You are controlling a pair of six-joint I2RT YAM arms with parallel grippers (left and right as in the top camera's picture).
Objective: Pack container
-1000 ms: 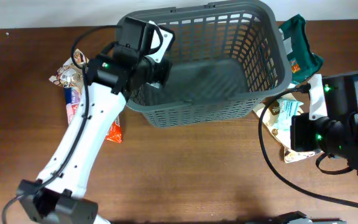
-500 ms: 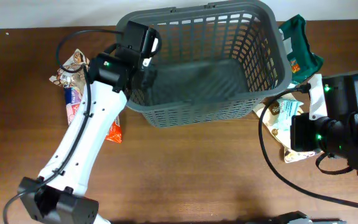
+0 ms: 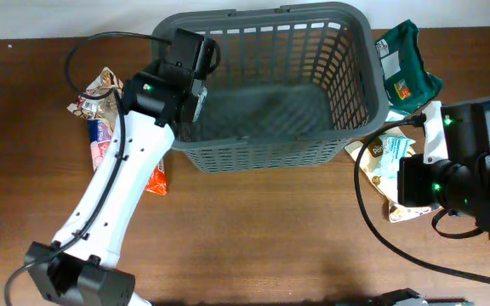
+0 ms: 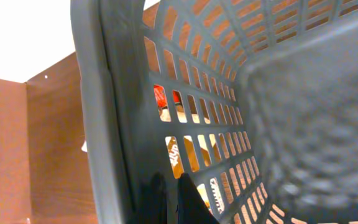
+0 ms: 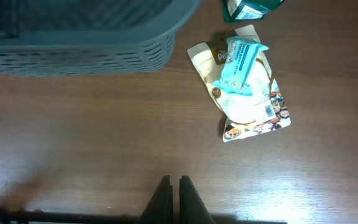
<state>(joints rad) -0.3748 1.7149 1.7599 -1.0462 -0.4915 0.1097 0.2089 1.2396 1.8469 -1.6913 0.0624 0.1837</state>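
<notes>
The container [image 3: 266, 155], a large dark grey lattice basket with nothing in it, stands at the table's far middle. My left gripper [image 3: 191, 102] is inside it, shut, with its fingertips against the inner face of the left wall. The left wrist view shows that wall [image 4: 104, 93] and rim close up, the two dark fingers [image 4: 188, 202] together at the bottom. My right gripper [image 5: 173, 182] is shut over bare table, right of the container [image 5: 86, 53], holding nothing. In the overhead view the right arm's body [image 3: 475, 170] hides its fingers.
Snack packets [image 3: 100, 102] and an orange-red packet [image 3: 156, 180] lie left of the basket. A green bag [image 3: 405, 72] and a stack of white and teal packets [image 3: 385, 161] lie to its right. The same stack [image 5: 248, 93] shows ahead of my right gripper.
My left gripper has moved left inside the basket to its left wall. The basket has slid a little to the left with it. The right arm has not moved.
</notes>
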